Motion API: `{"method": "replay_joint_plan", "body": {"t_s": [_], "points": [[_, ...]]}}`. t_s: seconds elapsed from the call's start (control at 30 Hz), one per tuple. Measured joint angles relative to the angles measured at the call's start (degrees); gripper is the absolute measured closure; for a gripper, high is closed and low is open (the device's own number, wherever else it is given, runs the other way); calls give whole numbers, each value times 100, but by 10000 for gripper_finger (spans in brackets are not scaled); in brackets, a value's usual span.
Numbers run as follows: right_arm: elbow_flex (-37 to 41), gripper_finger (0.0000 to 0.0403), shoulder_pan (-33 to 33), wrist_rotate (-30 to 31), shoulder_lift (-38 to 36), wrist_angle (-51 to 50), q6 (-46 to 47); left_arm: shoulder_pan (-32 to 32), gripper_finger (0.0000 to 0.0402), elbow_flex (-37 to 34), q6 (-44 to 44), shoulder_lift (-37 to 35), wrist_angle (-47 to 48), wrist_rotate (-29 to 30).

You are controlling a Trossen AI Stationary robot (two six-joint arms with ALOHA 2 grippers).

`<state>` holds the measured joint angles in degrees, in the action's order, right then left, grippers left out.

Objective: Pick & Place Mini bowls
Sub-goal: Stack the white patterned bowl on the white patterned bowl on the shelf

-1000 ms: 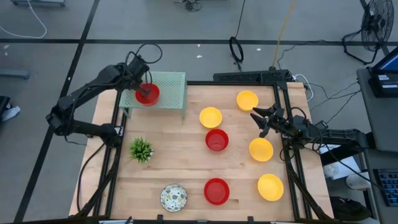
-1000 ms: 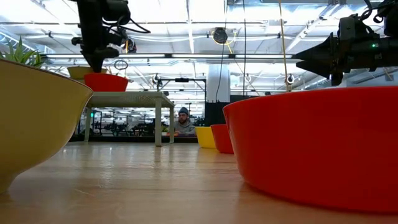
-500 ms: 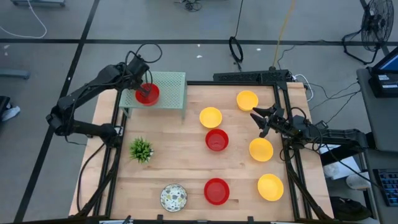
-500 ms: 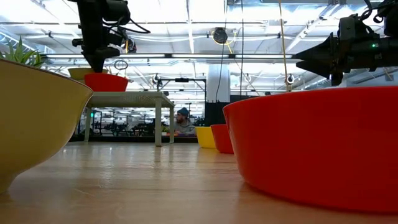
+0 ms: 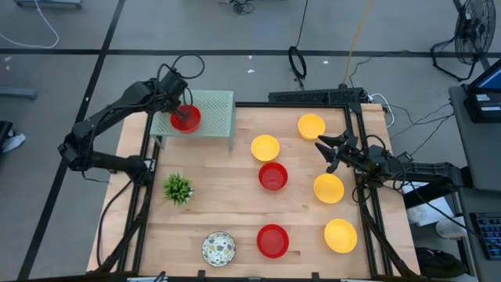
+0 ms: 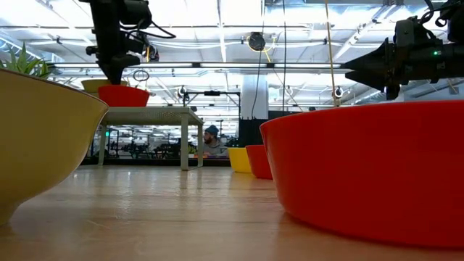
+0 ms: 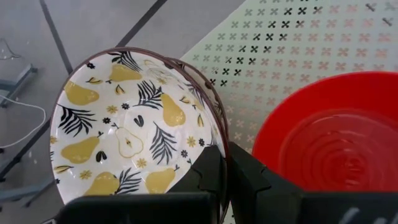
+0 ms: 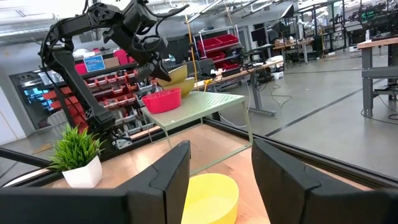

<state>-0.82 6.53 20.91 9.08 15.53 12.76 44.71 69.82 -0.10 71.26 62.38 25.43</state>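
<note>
My left gripper (image 5: 182,115) is shut on a white mini bowl with a yellow pear and dark leaf print (image 7: 134,127), over the pale green mesh rack (image 5: 215,110) at the table's far left. A red mini bowl (image 5: 187,120) sits on the rack right beside it. In the low view the held bowl (image 6: 96,85) shows behind the red one (image 6: 123,95). My right gripper (image 5: 325,149) hovers open and level over the table's right side, with nothing between its fingers (image 8: 219,155). My left gripper pinches the pear-print bowl's rim (image 7: 219,144) between its two fingers, one finger inside the bowl and one outside. The fingers slant down from above. The bowl is tilted (image 8: 171,74) beside the red bowl; whether its underside touches the rack I cannot tell.
On the wooden table lie several yellow bowls (image 5: 265,147) (image 5: 311,125) (image 5: 329,188) (image 5: 340,235), two red ones (image 5: 273,175) (image 5: 272,240) and a patterned one (image 5: 218,248). A small green plant (image 5: 178,189) stands at the left. A person sits in the room beyond (image 6: 212,143).
</note>
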Motion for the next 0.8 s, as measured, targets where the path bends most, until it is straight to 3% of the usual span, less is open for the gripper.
{"method": "replay_joint_plan", "body": {"t_s": [0.8], "points": [[0,242,0,0,-2,0,0,264,391,-2,56,0,-246,-304]]}}
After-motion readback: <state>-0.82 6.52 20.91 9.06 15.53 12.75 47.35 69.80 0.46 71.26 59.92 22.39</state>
